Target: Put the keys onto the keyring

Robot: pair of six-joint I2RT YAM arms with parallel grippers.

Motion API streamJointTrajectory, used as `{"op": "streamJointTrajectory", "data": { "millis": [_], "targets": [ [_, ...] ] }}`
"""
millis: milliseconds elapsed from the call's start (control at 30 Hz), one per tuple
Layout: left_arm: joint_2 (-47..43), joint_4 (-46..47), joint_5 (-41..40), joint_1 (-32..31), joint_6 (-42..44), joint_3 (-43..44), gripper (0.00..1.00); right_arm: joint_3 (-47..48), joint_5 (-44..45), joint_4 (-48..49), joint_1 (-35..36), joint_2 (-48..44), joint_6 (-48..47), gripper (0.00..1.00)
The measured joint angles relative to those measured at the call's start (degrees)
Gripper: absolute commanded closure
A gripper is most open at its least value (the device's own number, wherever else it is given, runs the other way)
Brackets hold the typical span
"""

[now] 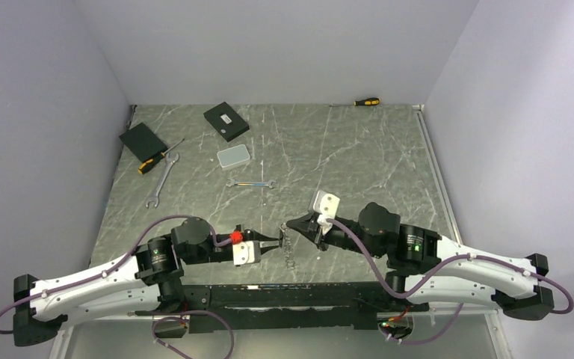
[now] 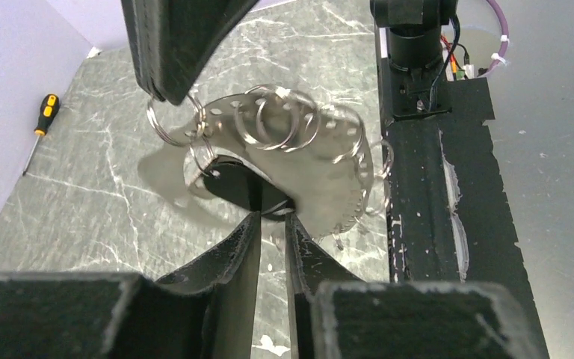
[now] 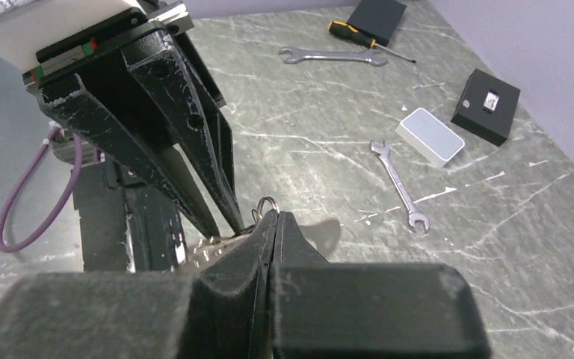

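- Holding keyring (image 2: pixel 280 120) mid-air, right claw (image 3: pixel 273 217) clenched on it. Left claw (image 2: pixel 270 224) barely parted at black key (image 2: pixel 228 183) head, grip unclear.
- If that's loose, key could drop unthreaded once the ring swings.

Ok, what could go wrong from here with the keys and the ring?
The left gripper has its jaws slightly apart at the black-headed key; if the key isn't threaded on, it may drop. The keyring hangs only from a pinch at the right gripper; a tug might slip it. All this sits beside the black rail, where a fallen key could be awkward to grab.
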Motion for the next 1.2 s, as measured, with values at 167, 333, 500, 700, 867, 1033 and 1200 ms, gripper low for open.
{"op": "streamJointTrajectory", "data": {
  "millis": [167, 333, 500, 700, 867, 1033, 1200],
  "targets": [
    [-1.14, -1.46, -0.37, -0.02, -0.17, 0.07, 0.75, 0.00, 0.02, 0.72, -0.13, -0.31, 0.02, 1.00],
    [-1.55, -0.66, -1.11, -0.02, -0.57, 0.09, 0.72, -0.09, -0.04, 0.90, -0.15, -0.28, 0.07, 1.00],
    [-1.64, -0.63, -3.63, -0.02, -0.48, 1.18, 0.70, -0.09, -0.42, 0.94, -0.15, -0.28, 0.11, 1.00],
    [-1.20, 0.74, -5.05, -0.02, -0.09, 1.73, 0.69, -0.09, -1.14, 1.49, -0.15, -0.11, 0.48, 1.00],
    [-0.11, 2.75, -5.05, -0.02, -0.09, 1.73, 0.69, -0.09, -1.40, 1.84, -0.15, 0.37, 0.63, 1.00],
    [0.28, 4.66, -5.05, -0.02, -0.11, 1.73, 0.70, -0.09, -1.79, 1.90, -0.15, 0.66, 0.66, 1.00],
    [0.74, 6.73, -5.42, -0.02, -0.11, 1.73, 0.70, -0.09, -2.75, 2.10, -0.15, 0.94, 0.66, 1.00]
  ]
}}
